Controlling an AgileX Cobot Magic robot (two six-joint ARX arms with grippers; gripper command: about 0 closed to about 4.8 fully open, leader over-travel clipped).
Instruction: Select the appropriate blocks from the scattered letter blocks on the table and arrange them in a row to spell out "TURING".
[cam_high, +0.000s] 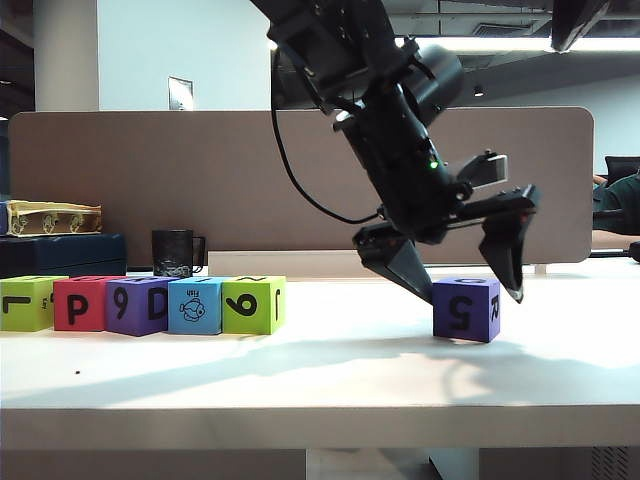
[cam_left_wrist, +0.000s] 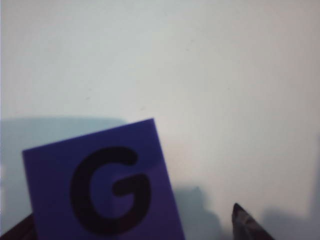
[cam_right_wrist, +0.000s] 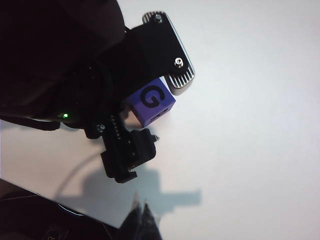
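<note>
The left gripper (cam_high: 468, 272) hangs over the purple G block (cam_high: 466, 308) with its jaws spread wide, one finger on each side, not squeezing it. That block sits alone on the right part of the white table (cam_high: 320, 380). Far to the left stands a row of five letter blocks (cam_high: 145, 304): green, red, purple, blue with a fish, green. The right gripper (cam_right_wrist: 142, 220) is closed tight and holds nothing, up above the table.
</note>
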